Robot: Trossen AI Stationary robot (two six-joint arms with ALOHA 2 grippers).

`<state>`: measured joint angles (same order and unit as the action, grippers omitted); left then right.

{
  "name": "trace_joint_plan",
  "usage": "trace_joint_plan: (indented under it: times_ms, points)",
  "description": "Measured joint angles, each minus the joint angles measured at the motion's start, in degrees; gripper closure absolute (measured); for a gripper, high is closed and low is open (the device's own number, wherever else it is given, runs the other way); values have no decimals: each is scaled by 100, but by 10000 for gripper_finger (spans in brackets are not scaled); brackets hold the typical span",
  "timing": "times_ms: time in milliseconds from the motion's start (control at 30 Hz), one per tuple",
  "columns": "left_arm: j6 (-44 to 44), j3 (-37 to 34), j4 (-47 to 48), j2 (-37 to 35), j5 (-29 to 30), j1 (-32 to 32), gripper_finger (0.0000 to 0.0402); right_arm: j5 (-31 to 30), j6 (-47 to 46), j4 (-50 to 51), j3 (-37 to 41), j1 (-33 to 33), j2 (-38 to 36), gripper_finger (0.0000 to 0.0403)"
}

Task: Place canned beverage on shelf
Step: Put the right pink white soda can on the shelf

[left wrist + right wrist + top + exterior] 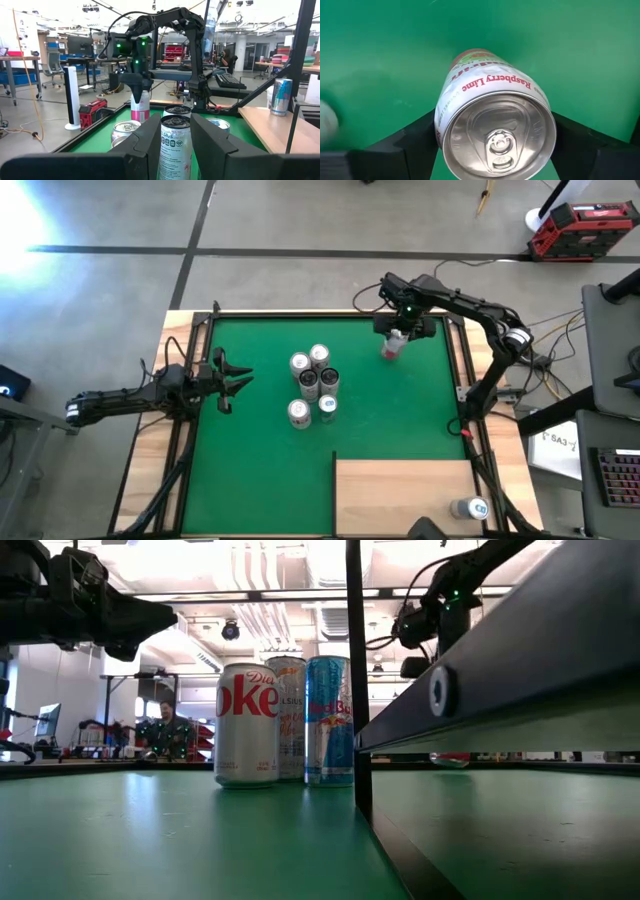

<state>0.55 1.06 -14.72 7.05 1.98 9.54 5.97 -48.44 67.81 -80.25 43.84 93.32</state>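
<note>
Overhead: right gripper [396,340] clamped on raspberry lime can [393,347] near mat's far right part, well apart from shelf [400,495] at near edge. One can [468,508] already on shelf's right end. Cluster of cans [313,385] mid-mat; left gripper [232,378] beside it, fingers mostly shut, idle.

Low view: Diet Coke can [246,724] and neighbours upright.

Left wrist: held can upright under right gripper.

Right wrist: fingers [412,137] flank can top.

Judgement: grasp done; carry to shelf and release remain.
</note>
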Motion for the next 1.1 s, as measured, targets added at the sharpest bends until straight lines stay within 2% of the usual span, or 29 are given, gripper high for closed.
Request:
trace_joint_plan:
  times_ms: [133, 367, 767, 1100]
  points:
    - [0, 0, 0, -2, -2, -1, 313, -70, 724, 19, 0, -279, -17, 108]
    - [0, 0, 0, -2, 0, 0, 313, -643, 1792, -23, -2, -781, -17, 105]
    - [-2, 0, 0, -2, 0, -1, 313, -647, 3985, -238, -4, -1244, -15, 104]
    - [0, 0, 0, -2, 0, -2, 313, -604, 4923, -275, 99, -1260, -15, 103]
